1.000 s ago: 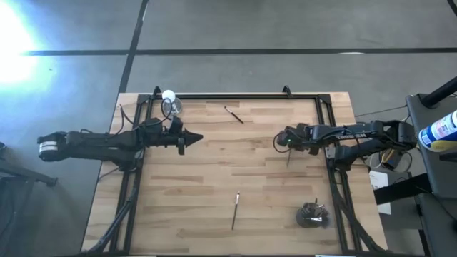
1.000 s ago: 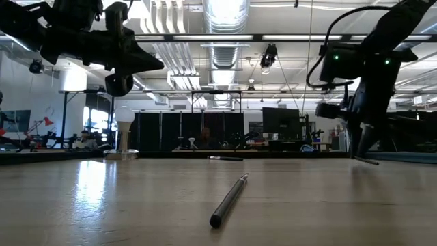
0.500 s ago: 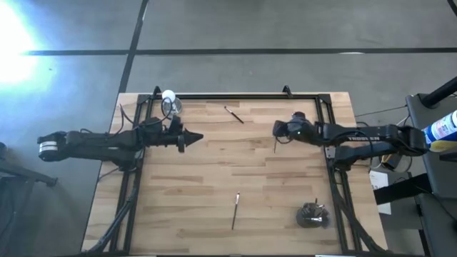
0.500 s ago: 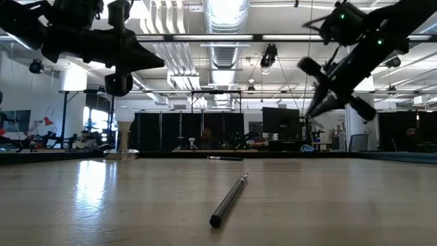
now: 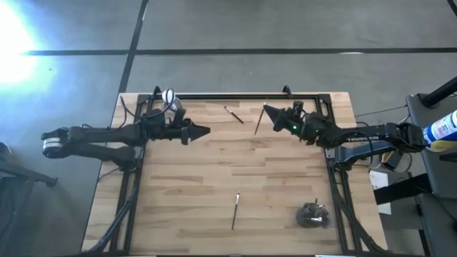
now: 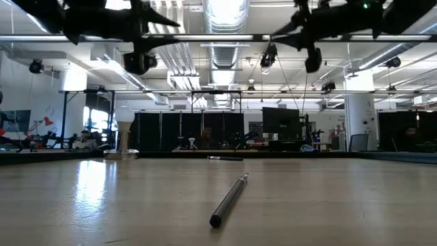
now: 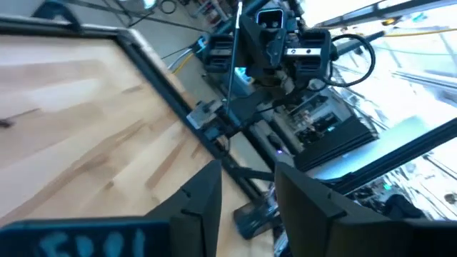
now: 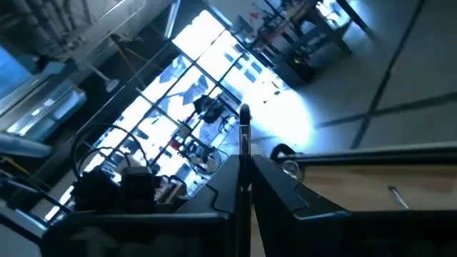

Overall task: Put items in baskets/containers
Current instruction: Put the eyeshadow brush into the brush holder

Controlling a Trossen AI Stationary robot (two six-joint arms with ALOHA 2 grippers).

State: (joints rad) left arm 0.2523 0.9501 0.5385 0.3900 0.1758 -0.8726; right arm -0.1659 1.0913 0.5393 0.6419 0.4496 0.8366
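Observation:
My right gripper (image 5: pixel 268 114) is raised over the far right of the table, pointing level toward the left, shut on a thin dark brush (image 5: pixel 258 126). My left gripper (image 5: pixel 206 131) hovers level over the left half, pointing right, open and holding nothing; in its wrist view the fingers (image 7: pixel 203 207) stand apart. One brush (image 5: pixel 233 114) lies flat near the far edge and another (image 5: pixel 235 210) flat near the front, which the low view also shows (image 6: pixel 229 199). The dark round cup (image 5: pixel 312 214) stands at the near right with several brushes in it. My right gripper pinches the brush's metal collar between its two fingers. The fingers come level from the table's right and lie across the brush. One end (image 8: pixel 244 113) sticks out past them. The brush is lifted clear of the table.
A black rail frame (image 5: pixel 235 96) runs along the table's far, left and right edges. A white round thing (image 5: pixel 168 95) stands at the far left corner. Bare wood lies between the two arms and in the middle of the table.
My right gripper has risen and swung toward the far edge, tipping from pointing down to level; the brush went with it, lifted high off the table. My left gripper has risen a little, moved slightly right, and its fingers have opened.

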